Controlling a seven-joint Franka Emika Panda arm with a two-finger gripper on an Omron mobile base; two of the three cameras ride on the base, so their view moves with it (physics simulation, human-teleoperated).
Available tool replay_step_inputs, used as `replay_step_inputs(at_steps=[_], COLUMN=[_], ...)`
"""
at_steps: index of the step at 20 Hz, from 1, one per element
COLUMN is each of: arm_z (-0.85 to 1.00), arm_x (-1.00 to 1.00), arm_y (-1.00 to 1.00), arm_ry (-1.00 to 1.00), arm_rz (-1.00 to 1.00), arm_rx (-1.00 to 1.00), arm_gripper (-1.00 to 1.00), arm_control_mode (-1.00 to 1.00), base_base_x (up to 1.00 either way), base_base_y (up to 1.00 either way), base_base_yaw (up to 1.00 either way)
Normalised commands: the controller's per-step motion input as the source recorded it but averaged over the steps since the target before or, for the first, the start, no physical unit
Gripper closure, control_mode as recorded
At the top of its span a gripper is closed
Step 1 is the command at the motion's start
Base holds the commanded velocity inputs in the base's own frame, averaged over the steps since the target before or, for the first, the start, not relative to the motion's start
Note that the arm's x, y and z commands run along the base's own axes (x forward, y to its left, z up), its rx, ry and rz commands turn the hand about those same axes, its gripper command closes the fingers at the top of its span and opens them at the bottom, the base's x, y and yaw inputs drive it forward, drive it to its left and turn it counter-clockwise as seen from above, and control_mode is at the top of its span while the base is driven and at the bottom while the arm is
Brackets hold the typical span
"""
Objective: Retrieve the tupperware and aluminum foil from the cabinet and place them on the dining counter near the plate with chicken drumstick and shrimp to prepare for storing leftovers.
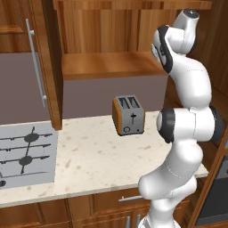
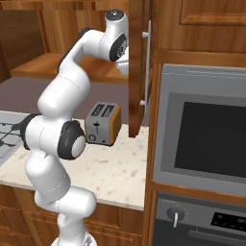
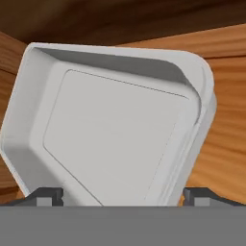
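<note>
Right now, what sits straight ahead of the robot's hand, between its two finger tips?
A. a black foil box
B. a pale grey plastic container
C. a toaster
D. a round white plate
B: in the hand view the tupperware, pale grey with rounded corners, lies on the cabinet's wooden shelf, with the open gripper reaching toward it, a finger tip on either side.
</note>
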Motion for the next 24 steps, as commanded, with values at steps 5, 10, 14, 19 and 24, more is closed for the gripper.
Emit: replay_step_inputs(at_steps=[5,10,14,19,24], arm_z=[-0.43,-0.49,-0.07,-0.02,-0.01], arm_x=[0.05,0.00,0.06,-0.09,-0.47], arm_y=[-0.29,-0.13,-0.01,0.00,0.00], arm_ry=[0.19,0.10,0.00,0.00,0.00], arm_rz=[0.00,0.00,0.00,0.00,0.00], arm_rx=[0.08,0.01,0.00,0.00,0.00], arm_gripper=[1.00,1.00,1.00,1.00,1.00], arm_control_mode=[-1.00,-1.00,-1.00,-1.00,-1.00], base_base_x=[0.00,0.00,0.00,0.00,0.00], base_base_y=[0.00,0.00,0.00,0.00,0.00], base_base_yaw=[0.00,0.00,0.00,0.00,0.00])
